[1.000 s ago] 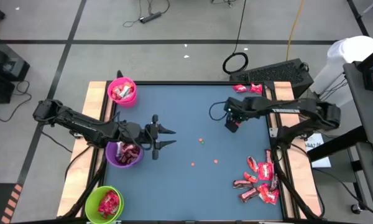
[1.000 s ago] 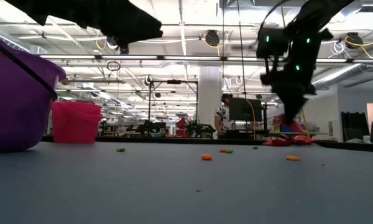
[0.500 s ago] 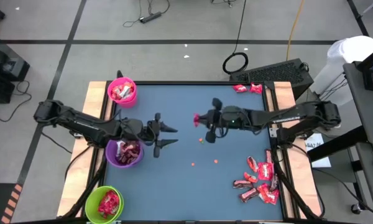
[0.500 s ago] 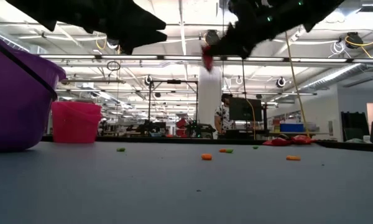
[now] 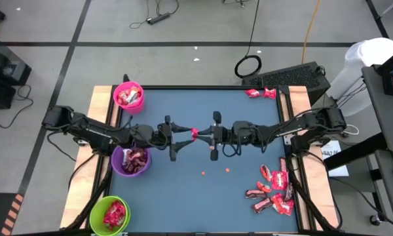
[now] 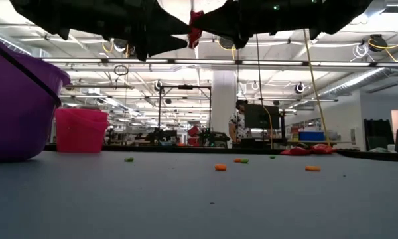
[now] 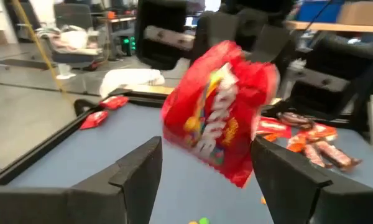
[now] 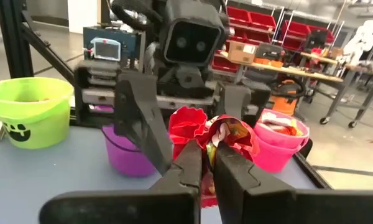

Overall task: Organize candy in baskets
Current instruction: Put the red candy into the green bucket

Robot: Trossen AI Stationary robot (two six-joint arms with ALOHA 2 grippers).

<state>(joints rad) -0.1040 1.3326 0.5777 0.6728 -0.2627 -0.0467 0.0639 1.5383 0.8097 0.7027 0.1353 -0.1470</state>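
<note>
Pinched tight, the right gripper (image 5: pixel 198 134) holds a red candy (image 5: pixel 194 133) above mid-table, at the centre of the high view, offering it to the left gripper (image 5: pixel 185 137), whose jaws stand apart on either side of the wrapper. It looks like a mid-air handover, since the purple basket (image 5: pixel 121 166) lies on the left arm's side, left of centre.

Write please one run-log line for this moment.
phase: handover mid-table | right gripper: shut on red candy | left gripper: open around it
</note>
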